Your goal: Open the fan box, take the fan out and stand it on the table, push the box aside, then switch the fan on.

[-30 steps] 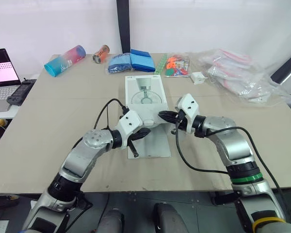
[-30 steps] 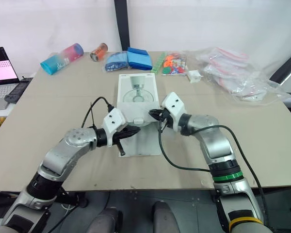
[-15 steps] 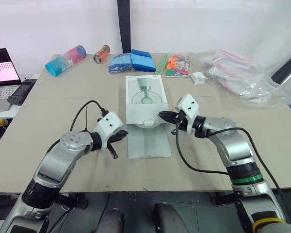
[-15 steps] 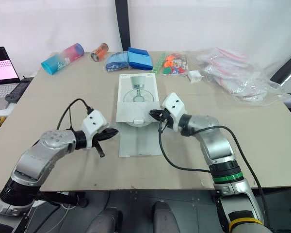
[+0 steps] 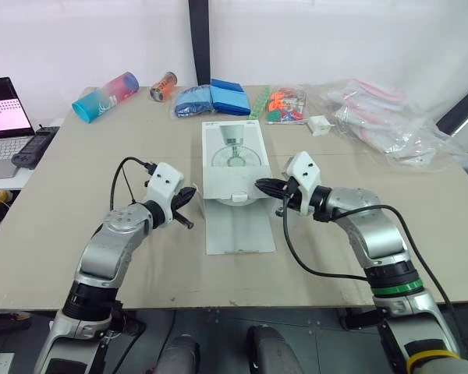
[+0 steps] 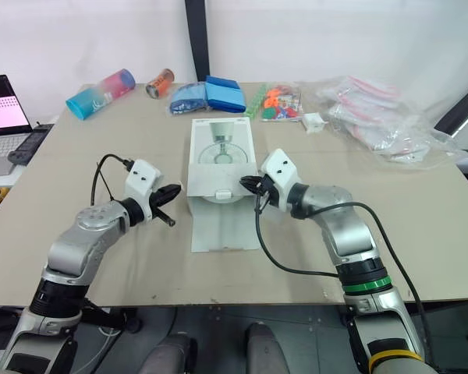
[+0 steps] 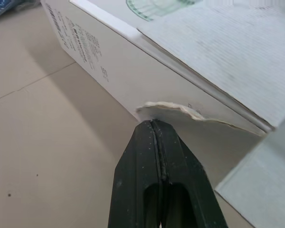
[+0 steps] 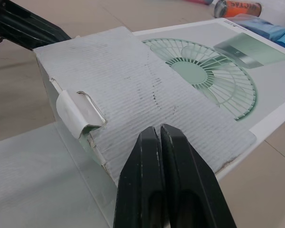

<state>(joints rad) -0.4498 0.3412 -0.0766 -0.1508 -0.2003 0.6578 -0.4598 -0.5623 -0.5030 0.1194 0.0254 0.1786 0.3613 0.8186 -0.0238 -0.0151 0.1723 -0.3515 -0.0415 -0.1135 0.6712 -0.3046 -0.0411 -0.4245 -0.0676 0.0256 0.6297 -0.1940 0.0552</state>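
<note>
toward the near table edge, the opened flap (image 5: 240, 227) lies flat at 6 o'clock of the fan box (image 5: 232, 160), which sits mid-table. left gripper (image 7: 153, 124) pressed together just beside its 8 o'clock corner; right gripper (image 8: 159, 129) pressed together over the 4 o'clock corner. behind the box: can (image 5: 162, 86) at 11, blue packs (image 5: 218, 97) at 12, plastic bags (image 5: 390, 121) at 2.

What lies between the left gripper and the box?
The box's small side flap sticks out between left gripper and box, as the left wrist view shows.

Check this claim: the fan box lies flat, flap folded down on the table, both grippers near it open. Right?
Wrong on the grippers: the wrist views show the left gripper and right gripper shut. The fan box and flap are as stated.
</note>
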